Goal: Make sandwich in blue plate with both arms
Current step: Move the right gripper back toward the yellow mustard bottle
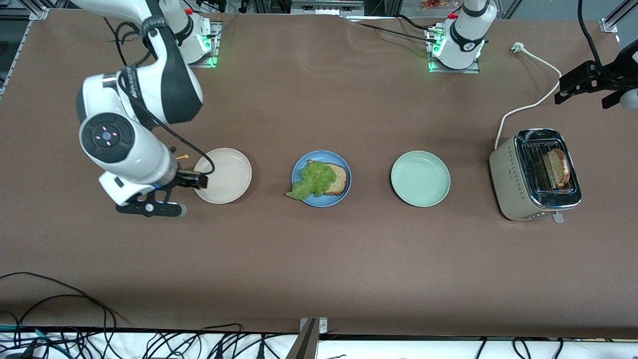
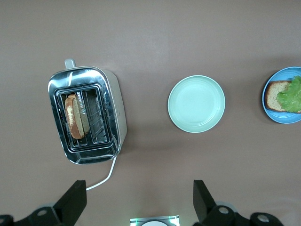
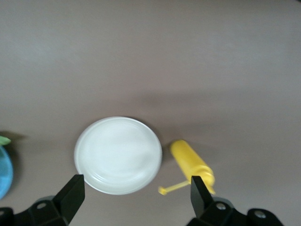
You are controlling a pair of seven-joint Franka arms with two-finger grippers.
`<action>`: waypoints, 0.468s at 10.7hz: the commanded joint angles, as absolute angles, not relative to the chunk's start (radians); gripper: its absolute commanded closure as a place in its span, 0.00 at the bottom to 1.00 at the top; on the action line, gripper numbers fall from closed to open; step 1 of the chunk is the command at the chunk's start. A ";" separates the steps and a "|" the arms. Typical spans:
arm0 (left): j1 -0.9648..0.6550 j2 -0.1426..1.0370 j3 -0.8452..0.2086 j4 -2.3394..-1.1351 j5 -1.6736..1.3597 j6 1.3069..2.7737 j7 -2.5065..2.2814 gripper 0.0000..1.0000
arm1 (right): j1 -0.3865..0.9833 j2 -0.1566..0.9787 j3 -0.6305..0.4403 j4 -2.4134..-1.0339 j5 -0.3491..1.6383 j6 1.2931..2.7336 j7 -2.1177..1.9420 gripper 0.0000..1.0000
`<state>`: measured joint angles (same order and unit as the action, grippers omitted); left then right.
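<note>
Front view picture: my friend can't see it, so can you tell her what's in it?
A blue plate in the middle of a brown table holds one bread slice with a lettuce leaf on top. A beige plate and a green plate sit beside it, and a toaster holds another bread slice.

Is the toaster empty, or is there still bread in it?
Not empty. The toaster holds one bread slice standing on edge in a slot; the other slot shows only bare wire guides in the left wrist view.
</note>
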<state>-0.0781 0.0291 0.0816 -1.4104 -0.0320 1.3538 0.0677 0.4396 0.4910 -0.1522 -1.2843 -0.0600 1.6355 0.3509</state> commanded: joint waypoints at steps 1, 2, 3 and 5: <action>-0.078 0.044 0.077 -1.379 -0.003 1.348 0.066 0.00 | 0.451 0.231 -0.227 -1.607 -0.106 1.712 0.156 0.00; -0.078 0.044 0.077 -1.379 -0.003 1.348 0.066 0.00 | 0.451 0.197 -0.273 -1.652 -0.094 1.730 0.050 0.00; -0.078 0.044 0.078 -1.379 -0.003 1.348 0.066 0.00 | 0.451 0.183 -0.314 -1.669 -0.087 1.735 -0.042 0.00; -0.077 0.044 0.080 -1.379 -0.003 1.348 0.066 0.00 | 0.451 0.183 -0.394 -1.677 -0.005 1.733 -0.200 0.00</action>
